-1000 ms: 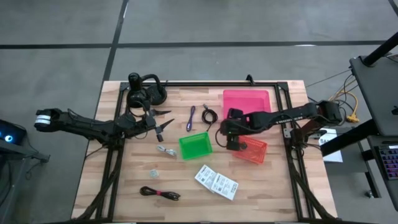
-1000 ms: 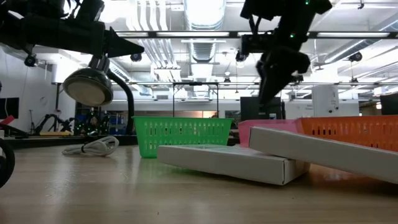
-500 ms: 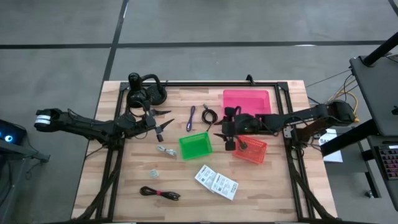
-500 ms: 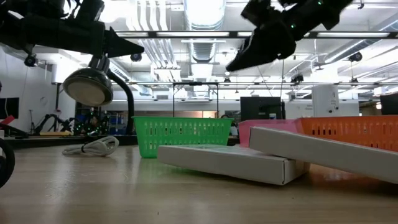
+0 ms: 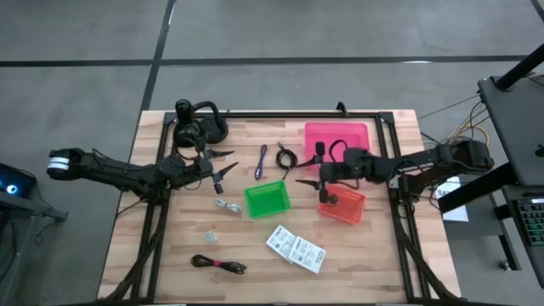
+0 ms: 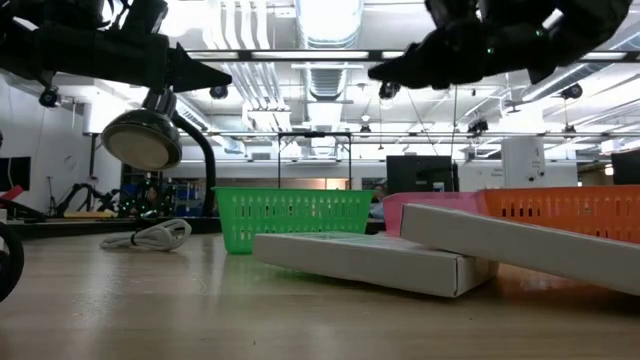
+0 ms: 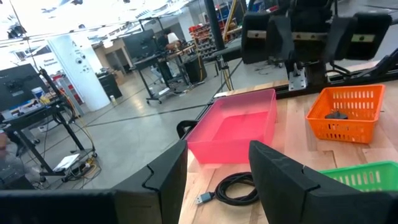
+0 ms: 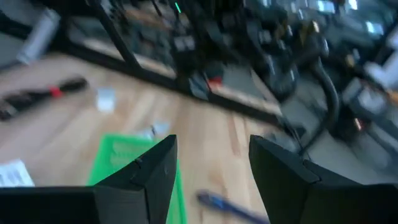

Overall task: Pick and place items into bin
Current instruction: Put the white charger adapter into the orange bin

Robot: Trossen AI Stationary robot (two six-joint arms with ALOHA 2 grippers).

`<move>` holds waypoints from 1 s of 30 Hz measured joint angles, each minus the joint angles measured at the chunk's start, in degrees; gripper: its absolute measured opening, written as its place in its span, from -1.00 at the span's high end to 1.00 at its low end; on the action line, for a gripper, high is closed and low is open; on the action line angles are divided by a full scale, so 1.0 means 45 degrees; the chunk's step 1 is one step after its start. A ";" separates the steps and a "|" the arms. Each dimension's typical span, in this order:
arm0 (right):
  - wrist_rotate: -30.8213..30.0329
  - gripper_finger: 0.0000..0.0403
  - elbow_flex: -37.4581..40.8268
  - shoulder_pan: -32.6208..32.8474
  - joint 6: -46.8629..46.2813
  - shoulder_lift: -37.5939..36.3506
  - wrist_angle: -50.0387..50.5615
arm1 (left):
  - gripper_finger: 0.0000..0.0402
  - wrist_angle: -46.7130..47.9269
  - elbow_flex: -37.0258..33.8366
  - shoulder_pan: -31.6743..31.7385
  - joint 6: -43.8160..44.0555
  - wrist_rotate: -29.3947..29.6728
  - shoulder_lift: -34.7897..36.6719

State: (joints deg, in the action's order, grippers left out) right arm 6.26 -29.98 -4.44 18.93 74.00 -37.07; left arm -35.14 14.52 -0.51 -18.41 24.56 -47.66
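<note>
In the high view my left gripper (image 5: 228, 161) hovers open near the black desk lamp, pointing toward the table's right; its wrist view (image 7: 217, 168) shows nothing between the fingers. My right gripper (image 5: 308, 170) is open, level and raised, pointing left between the pink bin (image 5: 337, 136) and the orange basket (image 5: 342, 205); it is also empty (image 8: 211, 167). On the wood lie a purple tool (image 5: 262, 160), a black coiled cable (image 5: 285, 156), a white cable (image 5: 225, 205), a small piece (image 5: 210, 236), a black-red cable (image 5: 218, 263) and white packets (image 5: 295, 248). A dark piece (image 7: 336, 115) sits in the orange basket.
A green basket (image 5: 267, 199) stands mid-table between the two grippers. In the low view the white packets (image 6: 370, 262) lie in front, with the green basket (image 6: 290, 215) behind them. A black frame runs around the table's edges (image 5: 255, 113). Bare wood lies toward the near left corner.
My right gripper has risen from above the orange basket and tipped from pointing down to level. Its arm has drawn back toward the table's right edge. The left arm and the loose things have kept still.
</note>
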 joint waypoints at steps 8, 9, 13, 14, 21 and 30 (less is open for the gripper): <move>0.0618 0.07 0.0366 -0.0493 0.0560 0.0024 -0.1401 | 0.21 -0.0008 0.0000 0.0001 0.0000 0.0000 0.0000; 0.0618 0.07 0.0340 -0.0498 0.0566 0.0024 -0.1396 | 0.21 -0.0040 0.0000 0.0004 0.0000 0.0000 0.0000; 0.0615 0.07 0.0263 -0.0502 0.1144 0.0024 -0.1400 | 0.21 -0.0070 0.0000 0.0003 0.0000 0.0000 0.0005; 0.0614 0.07 0.0263 -0.0502 0.1249 0.0024 -0.1388 | 0.21 -0.0075 0.0000 -0.0001 0.0000 0.0000 0.0005; 0.0604 0.07 0.0477 -0.0502 0.1513 0.0024 -0.1146 | 0.21 -0.0185 0.0089 -0.0004 0.0198 -0.0047 -0.0006; 0.0606 0.07 0.0482 -0.0493 0.2221 0.0024 -0.1144 | 0.21 -0.0185 0.0332 -0.0006 0.2683 -0.2504 0.0015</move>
State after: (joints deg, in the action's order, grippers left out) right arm 8.98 -27.81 -6.66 28.93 74.11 -42.22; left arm -35.97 16.02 -0.54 -6.34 13.29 -47.59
